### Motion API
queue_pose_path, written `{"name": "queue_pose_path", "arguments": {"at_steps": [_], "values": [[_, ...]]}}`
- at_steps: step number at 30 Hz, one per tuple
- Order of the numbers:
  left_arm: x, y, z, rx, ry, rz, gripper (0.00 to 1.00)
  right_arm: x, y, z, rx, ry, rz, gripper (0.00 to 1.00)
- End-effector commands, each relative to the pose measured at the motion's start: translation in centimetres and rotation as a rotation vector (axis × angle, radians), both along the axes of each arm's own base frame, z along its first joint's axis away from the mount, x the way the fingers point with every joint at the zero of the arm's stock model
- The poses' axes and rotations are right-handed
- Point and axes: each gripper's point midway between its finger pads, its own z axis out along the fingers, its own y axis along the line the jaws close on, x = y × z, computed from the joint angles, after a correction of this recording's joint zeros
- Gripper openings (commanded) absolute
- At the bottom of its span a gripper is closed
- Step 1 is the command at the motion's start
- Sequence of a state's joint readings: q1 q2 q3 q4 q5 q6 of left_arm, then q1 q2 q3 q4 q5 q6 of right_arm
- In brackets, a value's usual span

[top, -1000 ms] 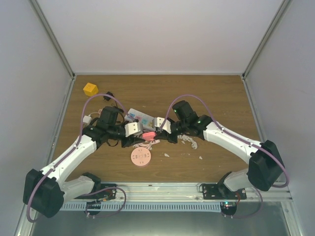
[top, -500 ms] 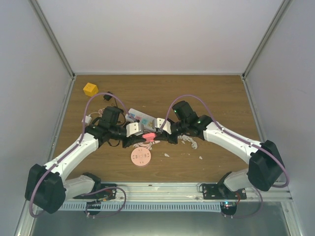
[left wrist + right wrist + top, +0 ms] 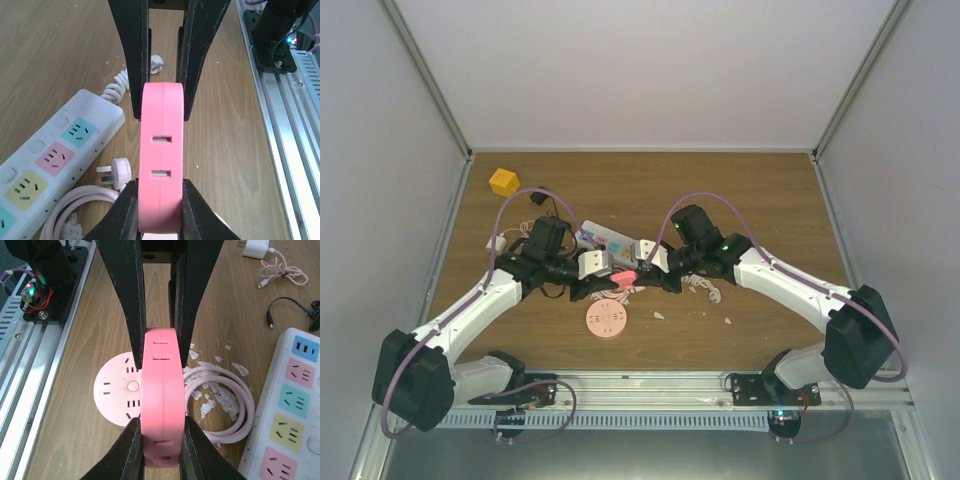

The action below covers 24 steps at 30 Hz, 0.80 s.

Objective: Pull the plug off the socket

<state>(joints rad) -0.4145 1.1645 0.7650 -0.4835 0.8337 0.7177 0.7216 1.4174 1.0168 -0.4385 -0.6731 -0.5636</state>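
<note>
- The table [image 3: 770,200] carries several sockets, so I judge the progress with care: no clear separation of a plug from a socket shows at this moment.
- The white power strip [image 3: 55,160] lies flat beside the work. All of its coloured outlets that are in view are free.
- The pink cable [image 3: 220,405] lies in a coil on the wood next to the strip.
- A flat pink disc [image 3: 117,390] with socket holes lies on the table, under the held piece and apart from it.
- The pink socket block [image 3: 161,150] is lifted above the table, between the two arms. A seam runs around its edge. I judge that its two halves are together, so the pulling apart is not yet done.
- The left gripper [image 3: 160,210] is clenched on one end of this block, with a finger on each flat face.
- The right gripper [image 3: 161,445] clamps the opposite end in the same way.
- A small white plug [image 3: 116,169] lies loose just beside the strip, in no socket. I cannot tell if it is the plug of the task.
</note>
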Motion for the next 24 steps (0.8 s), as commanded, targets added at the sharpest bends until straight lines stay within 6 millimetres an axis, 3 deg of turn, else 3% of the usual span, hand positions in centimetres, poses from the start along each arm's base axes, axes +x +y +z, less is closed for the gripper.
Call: {"name": "queue_pose_path", "arguments": {"at_steps": [1,3,6,10,14,18,24], "values": [[0.2,-0.6,1.7,-0.055,-0.018,-0.017,0.08,-0.2,0.1,1.2,0.042,-0.04,0.021,0.09],[0.3,-0.5,2.1,-0.067,-0.021,-0.01,0.04,0.0,0.0,1.3,0.041,-0.047,0.011,0.24],[0.7,0.0,3.1,-0.11,-0.009,0.004,0.0,0.1,-0.3,1.8,0.05,-0.055,0.005,0.54],[1.2,1.1,5.1,-0.198,0.015,0.019,0.0,0.5,-0.9,2.9,0.081,-0.069,-0.017,0.76],[1.2,1.6,6.4,-0.252,0.032,0.011,0.0,2.1,-1.7,3.6,0.1,-0.098,-0.085,0.83],[0.9,1.8,7.7,-0.304,0.052,-0.01,0.0,4.8,-2.6,2.9,0.064,-0.134,-0.221,0.87],[0.1,1.5,9.2,-0.369,0.103,-0.056,0.0,4.7,-1.8,3.2,0.097,-0.11,-0.209,0.93]]}}
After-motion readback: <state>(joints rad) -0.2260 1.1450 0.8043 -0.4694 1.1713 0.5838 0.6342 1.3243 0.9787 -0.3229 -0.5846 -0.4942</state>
